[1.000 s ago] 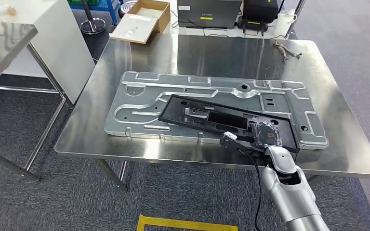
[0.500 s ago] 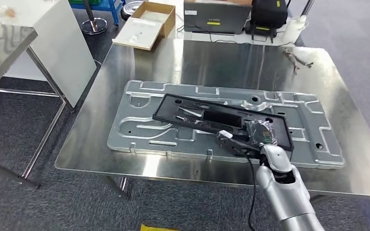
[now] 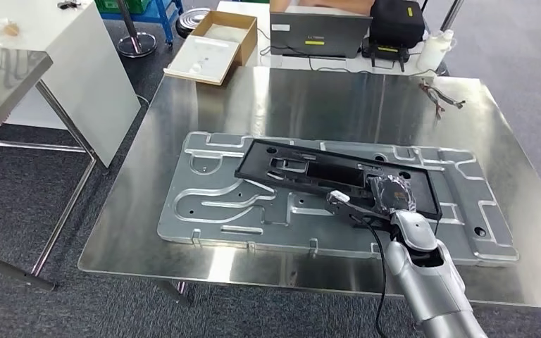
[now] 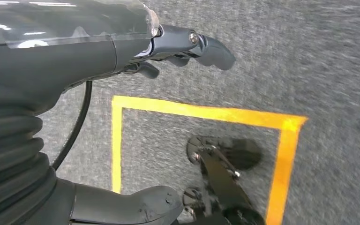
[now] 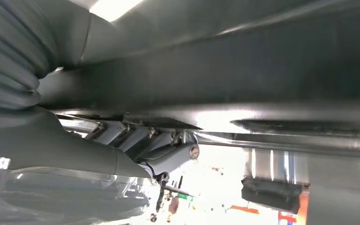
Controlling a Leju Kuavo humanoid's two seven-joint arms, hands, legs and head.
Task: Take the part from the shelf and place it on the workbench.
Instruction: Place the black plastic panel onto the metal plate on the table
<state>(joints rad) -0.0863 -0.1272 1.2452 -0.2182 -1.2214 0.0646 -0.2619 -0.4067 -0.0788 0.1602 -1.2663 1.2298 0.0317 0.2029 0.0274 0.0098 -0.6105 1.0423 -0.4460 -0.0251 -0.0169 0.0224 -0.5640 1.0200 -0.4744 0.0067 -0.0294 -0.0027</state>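
The right hand [image 3: 391,201] grips the near right end of one long black frame part [image 3: 324,172], its fingers [image 5: 140,138] curled under the part's edge in the right wrist view. The part is held slantwise just above a single large stamped silver plate [image 3: 211,204], which rests flat on the steel counter [image 3: 310,91]. The left hand [image 4: 122,51] hangs over grey carpet marked with a yellow taped square [image 4: 117,136]; its fingers are apart and hold nothing. At the counter's far right corner sits one small bundle of wires [image 3: 440,95]. Beyond the far edge I see one open cardboard box [image 3: 215,42], one laptop [image 3: 320,32] with a yellow label too small to read, one black bag [image 3: 398,21] and one white bottle [image 3: 433,49].
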